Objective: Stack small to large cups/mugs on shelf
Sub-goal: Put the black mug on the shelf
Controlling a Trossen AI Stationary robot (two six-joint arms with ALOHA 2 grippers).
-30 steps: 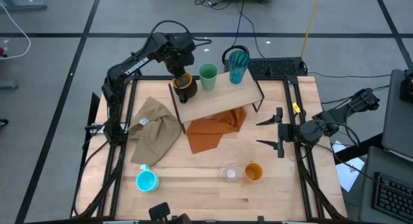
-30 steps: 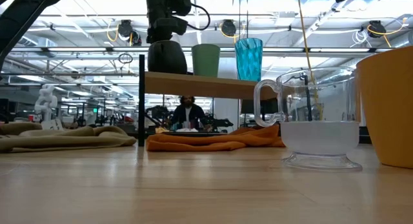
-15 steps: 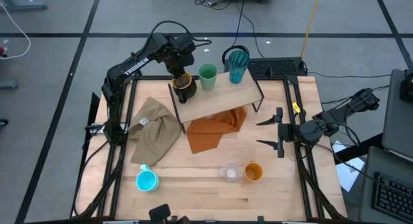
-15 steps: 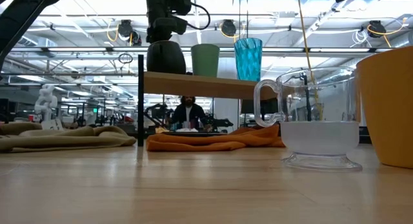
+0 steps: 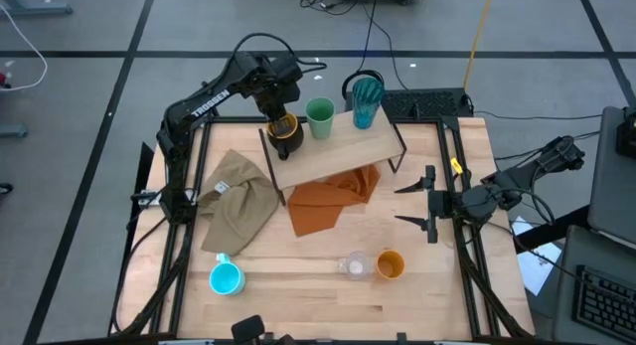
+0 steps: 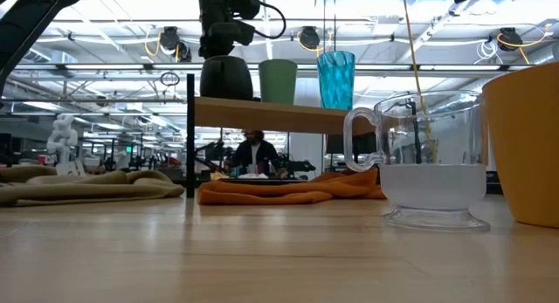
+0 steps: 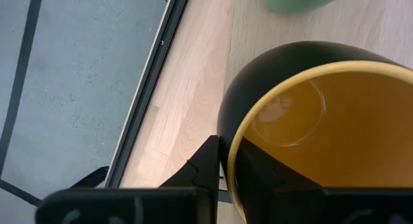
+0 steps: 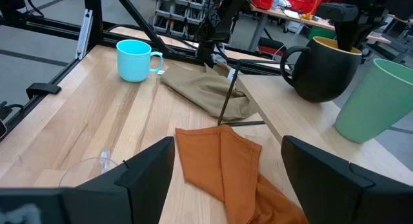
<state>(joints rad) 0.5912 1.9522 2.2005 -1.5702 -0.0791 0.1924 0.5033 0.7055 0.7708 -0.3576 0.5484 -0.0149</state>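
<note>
We are easing our left gripper (image 5: 281,114) off the rim of the black mug (image 5: 285,134), which is now standing on the shelf (image 5: 338,151) at its left end, just beside the green cup (image 5: 320,116), with the teal tumbler (image 5: 366,99) farther along the same board. Compared with a second ago the mug is sitting in the same place in the high and low views, and the one change is in the fingers: they were pinched tight on the wall and are beginning to part. In the left wrist view one finger (image 7: 208,162) is still lying close against the outside of the rim, so we cannot tell whether contact is fully broken. We are reading this as the release that ends the placing of the third vessel. Our right gripper (image 5: 425,201) is waiting with its fingers spread wide and holding nothing, at the right side of the table, well apart from the shelf. Three pieces are still resting on the tabletop near the front edge: the blue mug (image 5: 227,277), the clear glass (image 5: 354,266) and the orange cup (image 5: 390,264).
</note>
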